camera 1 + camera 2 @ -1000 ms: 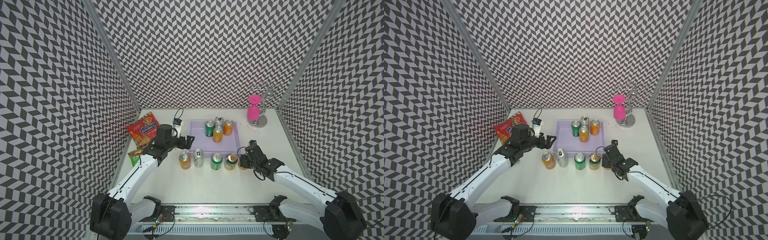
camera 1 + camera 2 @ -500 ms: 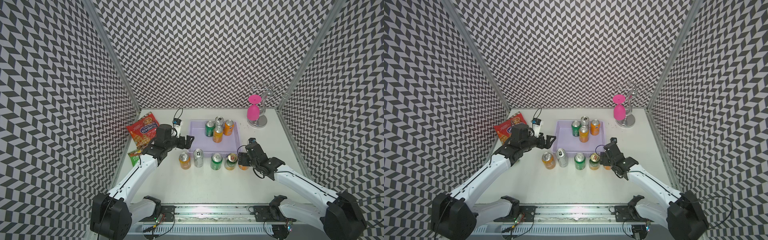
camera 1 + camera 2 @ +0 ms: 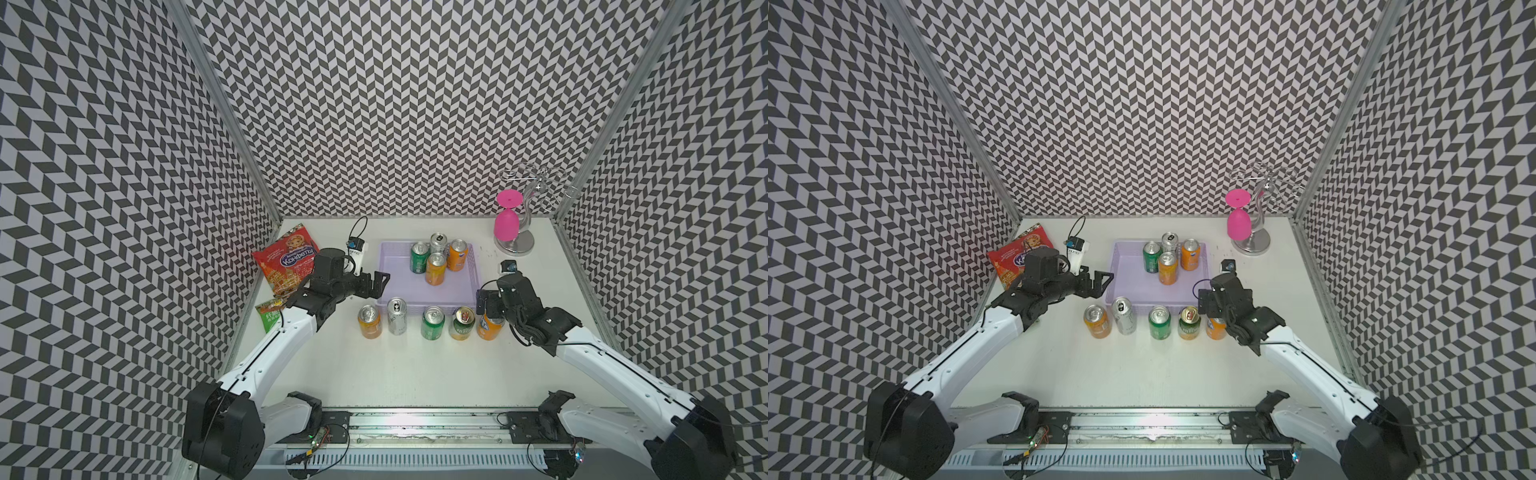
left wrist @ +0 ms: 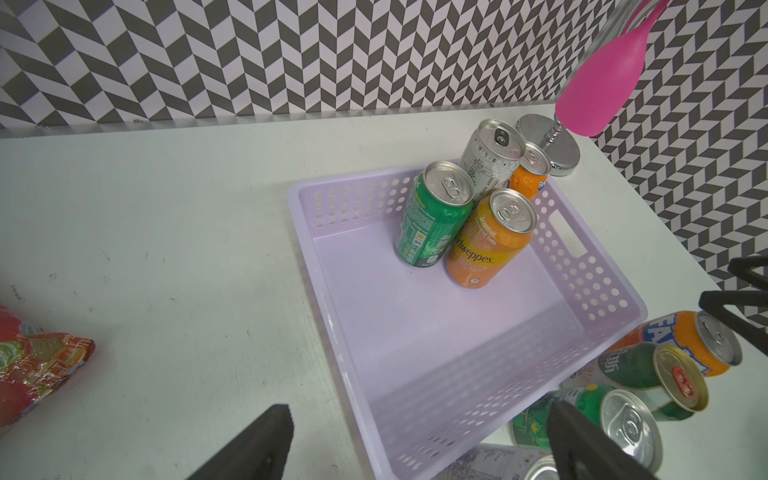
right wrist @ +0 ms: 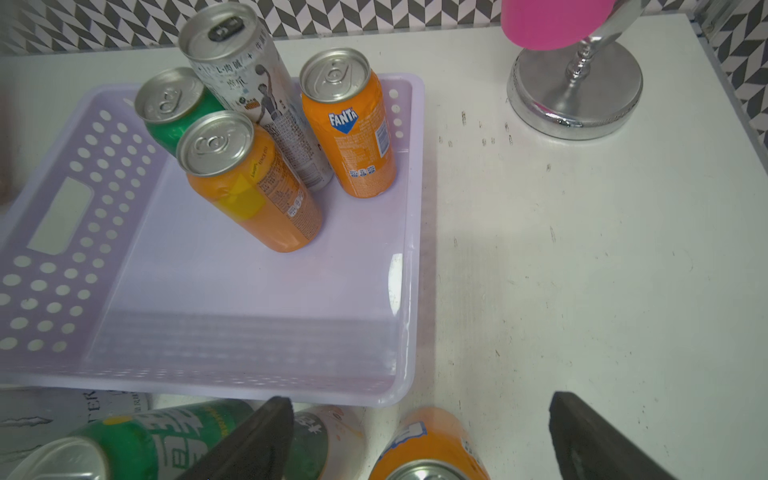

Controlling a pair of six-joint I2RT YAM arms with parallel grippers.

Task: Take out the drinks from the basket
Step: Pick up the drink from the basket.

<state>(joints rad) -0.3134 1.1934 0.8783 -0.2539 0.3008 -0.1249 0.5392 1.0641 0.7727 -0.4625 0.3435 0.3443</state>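
Five drinks (image 3: 432, 322) stand in a row on the surface (image 3: 415, 374), clear of the basket (image 3: 453, 297). The right hand (image 3: 487, 305) hangs wide open and empty over the end orange can (image 3: 489, 330). The left hand (image 3: 380, 282), likewise open and empty, waits at the basket's corner. Four cans (image 3: 436, 259) crowd its far end, probably next to come out.

Fanta can (image 5: 349, 124), Schweppes can (image 4: 484, 243), Конфеты bag (image 3: 286, 261)
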